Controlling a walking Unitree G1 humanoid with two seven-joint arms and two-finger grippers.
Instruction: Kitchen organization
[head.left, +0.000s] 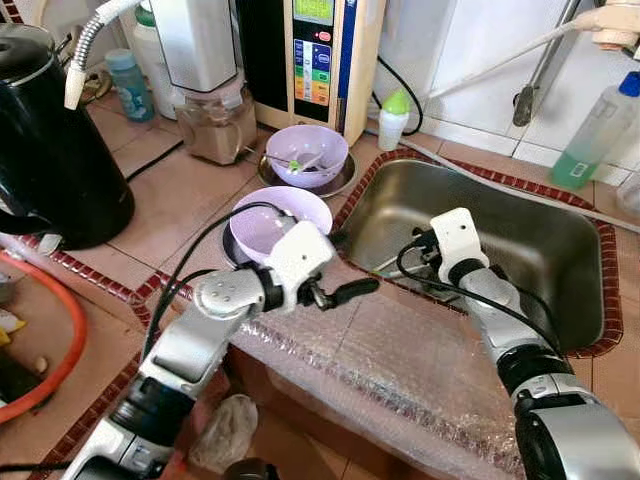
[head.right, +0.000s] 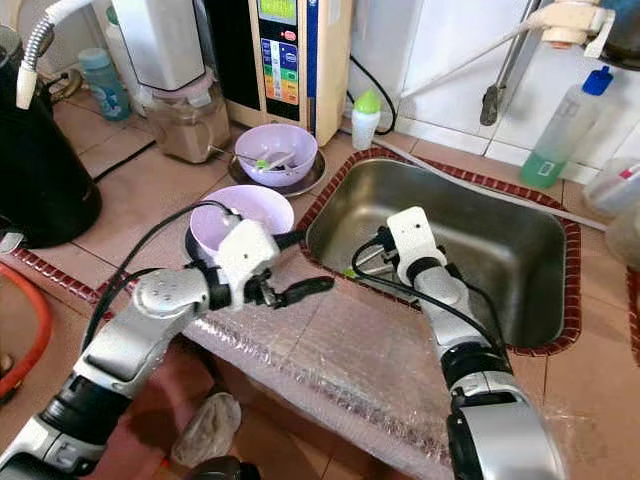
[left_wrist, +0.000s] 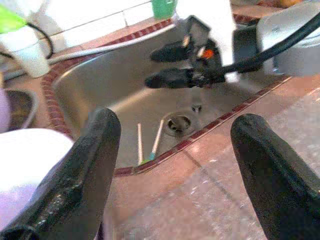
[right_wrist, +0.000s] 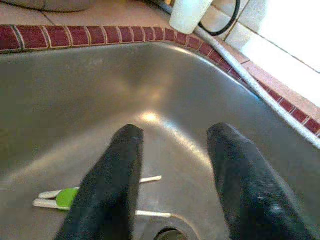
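Two end effectors: both mine, both with fingers apart and holding nothing.
Left end effector (head.left: 352, 290): hovers over the bubble-wrapped front edge of the worktop (head.left: 170, 200), just beside the near left corner of the sink (head.left: 520, 230); its two black fingers point toward the basin.
Right end effector (right_wrist: 172, 185): reaches down inside the sink, fingers spread above the steel floor, near the drain (left_wrist: 179, 122).
Chopsticks (right_wrist: 95, 196): a pale pair joined by a green clip, lying flat on the sink floor just beside the drain, apart from my right fingers.
Near bowl (head.left: 280, 222): lilac, standing on a dark saucer on the tiled worktop just left of the sink, right behind my left wrist.
Far bowl (head.left: 308, 152): lilac too, set on a dark saucer further back, with utensils inside, one green-tipped.
Black kettle (head.left: 50, 150): at the far left of the worktop.
Small white bottle (head.left: 394, 120): green cap, standing at the back left corner of the sink.
Green-liquid bottle (head.left: 590, 130): blue cap, leaning at the wall behind the sink's right end.
Bubble wrap (head.left: 400, 370): covers the front ledge under my arms.
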